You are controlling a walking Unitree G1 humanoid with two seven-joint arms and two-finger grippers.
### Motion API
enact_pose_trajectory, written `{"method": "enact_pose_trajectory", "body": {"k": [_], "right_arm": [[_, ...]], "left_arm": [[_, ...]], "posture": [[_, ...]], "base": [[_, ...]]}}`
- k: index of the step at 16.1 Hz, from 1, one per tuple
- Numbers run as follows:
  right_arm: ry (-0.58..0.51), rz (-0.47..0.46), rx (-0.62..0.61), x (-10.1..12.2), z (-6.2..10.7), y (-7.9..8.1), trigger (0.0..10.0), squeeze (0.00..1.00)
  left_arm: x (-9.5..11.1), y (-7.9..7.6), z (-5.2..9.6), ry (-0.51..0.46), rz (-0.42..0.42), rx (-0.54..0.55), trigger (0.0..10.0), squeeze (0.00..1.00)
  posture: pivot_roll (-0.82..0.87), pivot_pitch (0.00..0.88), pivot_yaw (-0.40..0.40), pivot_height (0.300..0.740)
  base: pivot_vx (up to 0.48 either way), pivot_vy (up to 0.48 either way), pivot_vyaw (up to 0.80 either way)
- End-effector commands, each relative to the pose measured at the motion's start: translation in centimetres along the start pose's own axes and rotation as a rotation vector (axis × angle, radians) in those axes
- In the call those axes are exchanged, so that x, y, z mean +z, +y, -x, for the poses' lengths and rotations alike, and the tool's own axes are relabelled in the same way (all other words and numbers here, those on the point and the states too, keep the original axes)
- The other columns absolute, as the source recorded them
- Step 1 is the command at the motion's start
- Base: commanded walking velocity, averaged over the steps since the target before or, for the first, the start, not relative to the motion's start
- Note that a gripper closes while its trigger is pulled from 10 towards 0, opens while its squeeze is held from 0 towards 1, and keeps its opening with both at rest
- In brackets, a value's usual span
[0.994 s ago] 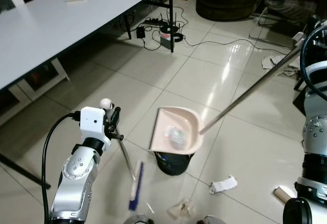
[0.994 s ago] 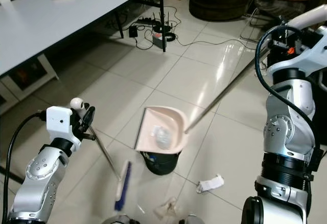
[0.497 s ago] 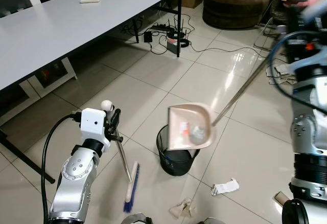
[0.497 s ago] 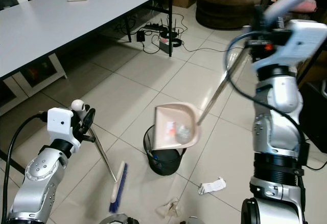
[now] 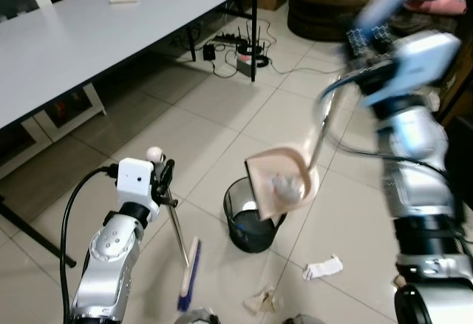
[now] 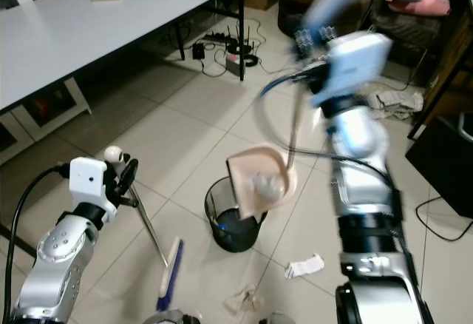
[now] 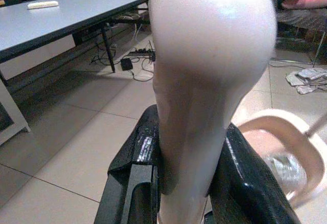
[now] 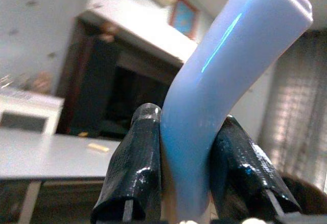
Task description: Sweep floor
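— Where the floor lies nearest the camera, what is seen?

— A crumpled tissue (image 5: 262, 300) at 6 o'clock and a white rag (image 5: 323, 267) at 5 o'clock are seen on the tiles (image 5: 222, 109). At 7 o'clock the broom (image 5: 189, 274) is stood with its blue bristles on the floor; its pale handle top is clamped between the black fingers (image 7: 134, 173) of the left gripper (image 5: 164, 178), which are closed tight on it.

— And the bin?

— A black bin (image 5: 250, 224) is set just past the tissue, near the centre. The pink dustpan (image 5: 283, 182) is held tilted over its rim, touching or just above it, with a clear crumpled wad (image 5: 287, 186) lying in the pan.

— How is the pan held?

— Its metal pole is run up towards 1 o'clock, blurred, to a pale blue grip. That grip is pinched between the fingers (image 8: 134, 173) of the right gripper (image 6: 319, 37), closed on it.

— Farther off?

— A grey table (image 5: 89, 32) is seen at 10 o'clock, cables (image 5: 236, 43) at 12, and a dark pouf (image 5: 325, 6) at 1.
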State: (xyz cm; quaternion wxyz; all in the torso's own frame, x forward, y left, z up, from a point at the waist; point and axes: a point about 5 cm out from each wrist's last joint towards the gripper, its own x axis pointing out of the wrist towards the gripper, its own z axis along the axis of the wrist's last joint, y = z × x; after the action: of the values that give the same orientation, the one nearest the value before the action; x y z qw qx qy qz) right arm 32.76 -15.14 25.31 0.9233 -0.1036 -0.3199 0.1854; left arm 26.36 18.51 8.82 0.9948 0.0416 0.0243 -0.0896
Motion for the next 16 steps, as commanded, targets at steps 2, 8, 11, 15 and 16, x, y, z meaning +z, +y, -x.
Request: {"method": "enact_pose_trajectory", "body": {"k": [2,8,11,15,16], "right_arm": [[-0.103,0.074,0.098,1.3,-1.3,1.5,10.0,0.0],[-0.138,0.064,0.185,1.1,-1.5,4.1,10.0,0.0],[-0.131,0.119,0.294,0.8,-1.4,5.7,10.0,0.0],[-0.167,0.194,0.288,2.1,-1.9,5.0,10.0,0.0],[-0.175,0.21,0.25,3.1,-2.2,3.8,10.0,0.0]], "left_arm": [[0.5,0.1,0.0,-0.031,-0.029,-0.003,10.0,0.0],[0.5,0.0,0.2,-0.027,-0.039,-0.005,10.0,0.0],[0.5,0.0,0.2,-0.027,-0.044,-0.007,10.0,0.0],[0.5,-0.2,0.3,-0.024,-0.046,-0.016,10.0,0.0],[0.5,-0.2,0.3,-0.023,-0.045,-0.018,10.0,0.0]], "posture": [[0.01,0.045,0.053,0.74],[0.01,0.051,0.052,0.74],[0.01,0.053,0.051,0.74],[0.01,0.06,0.054,0.74],[0.0,0.058,0.055,0.74]], "base": [[0.0,0.0,0.0],[0.0,0.0,0.0],[0.0,0.0,0.0],[0.0,0.0,0.0],[0.0,0.0,0.0]]}}
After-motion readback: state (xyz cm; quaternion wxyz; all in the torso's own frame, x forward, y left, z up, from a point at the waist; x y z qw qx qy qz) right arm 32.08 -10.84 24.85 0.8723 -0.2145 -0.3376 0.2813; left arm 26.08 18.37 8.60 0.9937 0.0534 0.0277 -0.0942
